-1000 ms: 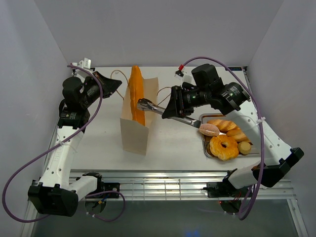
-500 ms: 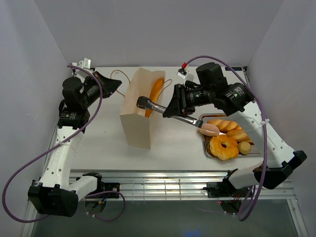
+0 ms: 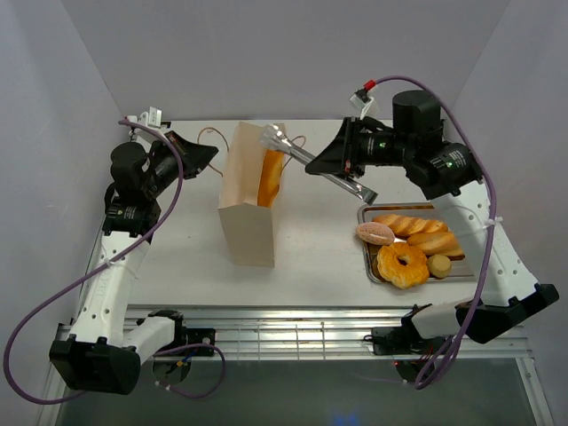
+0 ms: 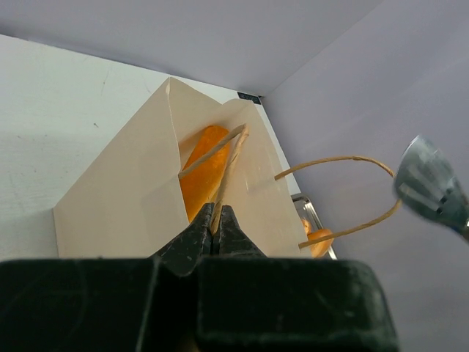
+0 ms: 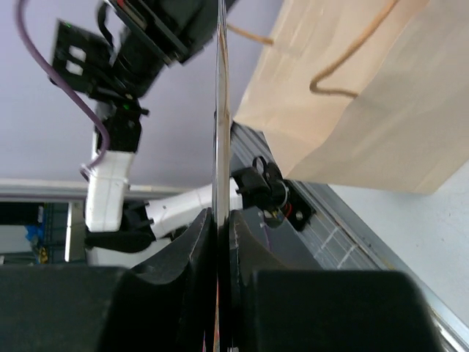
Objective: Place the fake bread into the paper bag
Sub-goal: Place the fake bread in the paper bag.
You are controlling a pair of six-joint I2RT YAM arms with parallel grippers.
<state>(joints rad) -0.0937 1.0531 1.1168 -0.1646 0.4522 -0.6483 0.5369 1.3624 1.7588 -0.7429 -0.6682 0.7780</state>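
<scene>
The long golden-orange toy baguette (image 3: 271,173) stands inside the tall tan kraft paper bag (image 3: 247,222), upright at mid-tabletop (image 3: 311,257). The other golden-orange toy pastries (image 3: 402,264) and a pinkish round bun (image 3: 375,233) lie on the shallow silver metal tray (image 3: 366,257), well apart to the right. The left tool (image 4: 215,220) is pinched shut on the bag's thin brown cord handle (image 4: 226,169). The right tool (image 5: 220,224) clamps the long metal tongs (image 3: 293,149), whose tips reach over the bag's far rim.
</scene>
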